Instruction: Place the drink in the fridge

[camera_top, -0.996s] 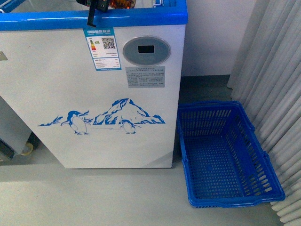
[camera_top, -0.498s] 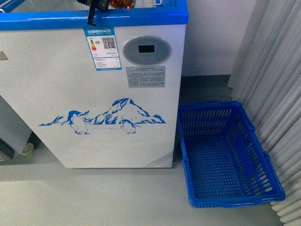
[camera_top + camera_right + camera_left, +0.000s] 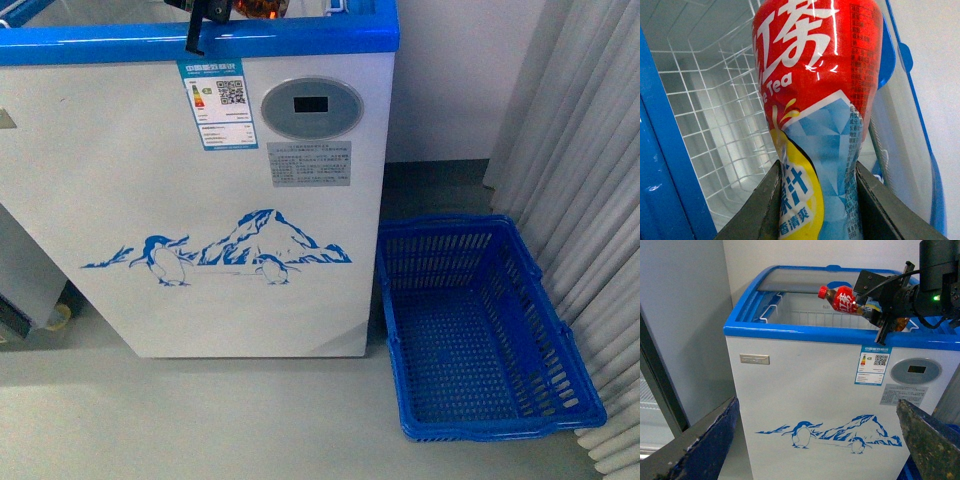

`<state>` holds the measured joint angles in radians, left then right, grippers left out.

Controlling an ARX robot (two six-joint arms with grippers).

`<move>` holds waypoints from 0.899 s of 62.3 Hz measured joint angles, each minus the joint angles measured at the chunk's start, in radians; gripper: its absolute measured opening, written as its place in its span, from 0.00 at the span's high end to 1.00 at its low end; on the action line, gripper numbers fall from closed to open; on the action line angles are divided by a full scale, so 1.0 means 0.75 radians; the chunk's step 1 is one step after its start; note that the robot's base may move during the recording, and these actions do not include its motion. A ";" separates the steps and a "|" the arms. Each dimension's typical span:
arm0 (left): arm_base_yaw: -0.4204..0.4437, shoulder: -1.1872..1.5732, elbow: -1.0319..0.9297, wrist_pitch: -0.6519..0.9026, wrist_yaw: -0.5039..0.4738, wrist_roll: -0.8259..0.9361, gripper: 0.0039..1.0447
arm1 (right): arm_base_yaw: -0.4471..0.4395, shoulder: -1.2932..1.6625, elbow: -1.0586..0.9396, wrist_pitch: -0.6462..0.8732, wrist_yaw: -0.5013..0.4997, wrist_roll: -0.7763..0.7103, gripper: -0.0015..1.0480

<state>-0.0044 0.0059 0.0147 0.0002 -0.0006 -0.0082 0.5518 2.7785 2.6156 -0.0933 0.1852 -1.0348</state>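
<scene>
The fridge point(image 3: 220, 200) is a white chest cooler with a blue top rim, a penguin-and-mountain drawing and a round grey display panel point(image 3: 312, 107). It also shows in the left wrist view point(image 3: 805, 390), with its top open and a white wire basket point(image 3: 805, 317) inside. My right gripper point(image 3: 875, 307) is shut on the drink point(image 3: 840, 297), a red-capped bottle held on its side above the open top. In the right wrist view the drink point(image 3: 820, 100) fills the frame between the fingers point(image 3: 762, 210). My left gripper point(image 3: 820, 440) is open and empty in front of the fridge.
A blue plastic shopping basket point(image 3: 480, 330) stands on the floor to the right of the fridge. White curtains point(image 3: 590, 170) hang at the far right. A grey-white cabinet point(image 3: 25, 270) stands left of the fridge. A sliding glass lid point(image 3: 800, 282) covers the fridge's far part.
</scene>
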 joint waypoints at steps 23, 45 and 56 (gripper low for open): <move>0.000 0.000 0.000 0.000 0.001 0.000 0.08 | -0.005 -0.007 0.107 -0.049 -0.022 0.018 0.17; 0.000 0.000 0.000 0.000 0.001 0.000 0.08 | -0.006 0.013 0.222 -0.084 0.008 0.054 0.07; 0.000 0.000 0.000 0.000 0.000 0.000 0.08 | -0.014 0.031 0.319 -0.171 0.043 0.240 0.07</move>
<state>-0.0044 0.0059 0.0147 0.0002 -0.0006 -0.0082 0.5411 2.8014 2.8548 -0.2214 0.2176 -0.8551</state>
